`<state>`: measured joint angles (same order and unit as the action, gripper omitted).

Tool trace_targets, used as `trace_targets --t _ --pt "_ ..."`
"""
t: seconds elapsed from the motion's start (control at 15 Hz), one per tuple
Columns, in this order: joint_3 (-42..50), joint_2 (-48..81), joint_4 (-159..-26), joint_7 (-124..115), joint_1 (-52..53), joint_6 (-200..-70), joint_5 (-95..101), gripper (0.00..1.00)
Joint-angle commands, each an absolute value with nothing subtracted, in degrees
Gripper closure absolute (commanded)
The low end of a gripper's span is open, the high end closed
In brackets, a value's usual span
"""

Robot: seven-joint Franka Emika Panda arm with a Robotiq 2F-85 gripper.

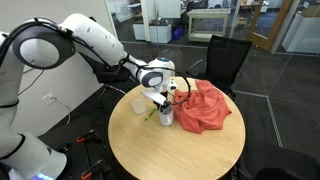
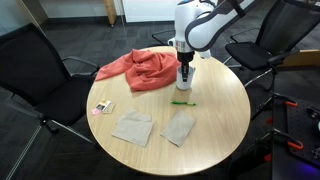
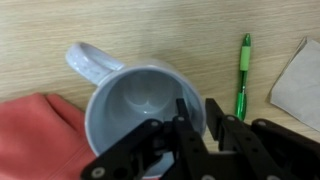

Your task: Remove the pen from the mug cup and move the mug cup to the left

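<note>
Wrist view: gripper perhaps grips mug cup rim; pen beside.

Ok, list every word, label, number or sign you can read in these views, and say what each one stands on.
No text can be read in any view.
The green pen: no print shows on its barrel.
The mug cup: plain on the parts that show.
The small card: reddish marks, too small to read.
</note>
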<state>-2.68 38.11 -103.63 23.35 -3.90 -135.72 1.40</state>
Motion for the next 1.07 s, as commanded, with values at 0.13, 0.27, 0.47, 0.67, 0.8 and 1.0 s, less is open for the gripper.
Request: trace_targets --t 0.13,0.27,0.47,0.67,0.8,1.0 --pt "-2.6 35.7 -108.3 20.6 -2.9 -139.6 3.1 0.26" --pt "-2.5 34.7 -109.7 20.4 -2.5 -141.8 3.5 0.11" --pt "-2.5 32.4 -112.4 20.3 -2.2 -145.1 4.2 0.0" --pt "-2.1 28.8 -116.2 19.4 -1.6 -147.8 5.2 0.0" --pt "-2.0 25.5 -119.3 18.3 -1.4 -149.6 6.0 0.0" --pt "-1.7 20.5 -123.8 16.8 -0.9 -152.5 7.1 0.0"
